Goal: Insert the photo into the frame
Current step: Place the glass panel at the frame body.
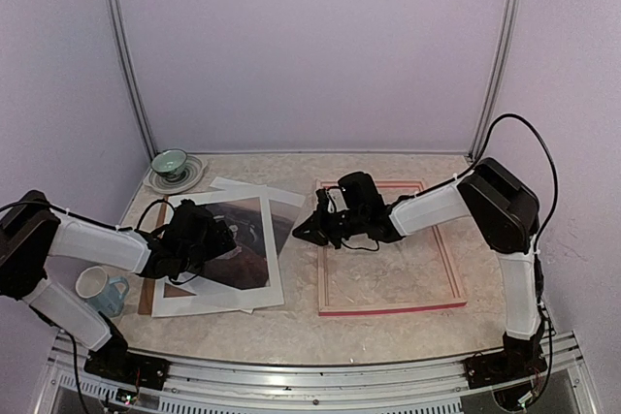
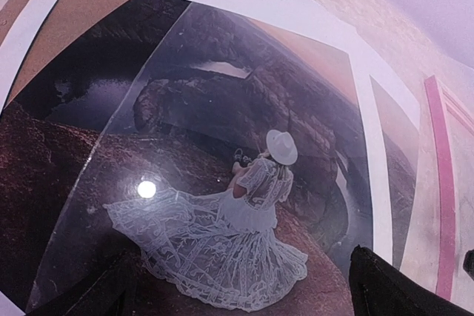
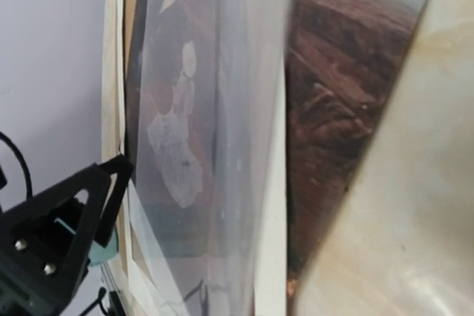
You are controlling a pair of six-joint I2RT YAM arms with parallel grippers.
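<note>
Overhead view: photo (image 1: 247, 270) lies left of frame (image 1: 388, 307), under white mat (image 1: 218, 302). Left gripper (image 1: 231, 239) is spread wide over it; right gripper (image 1: 303, 232) is pinched shut by the frame's left rail. Left wrist: photo (image 2: 222, 146) between 2 parted fingers (image 2: 392, 286). Right wrist: photo (image 3: 326, 109) behind clear sheet (image 3: 237, 109).

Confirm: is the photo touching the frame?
Apart. Left wrist view: a strip of bare table separates the photo from the pink rail of the frame.
</note>
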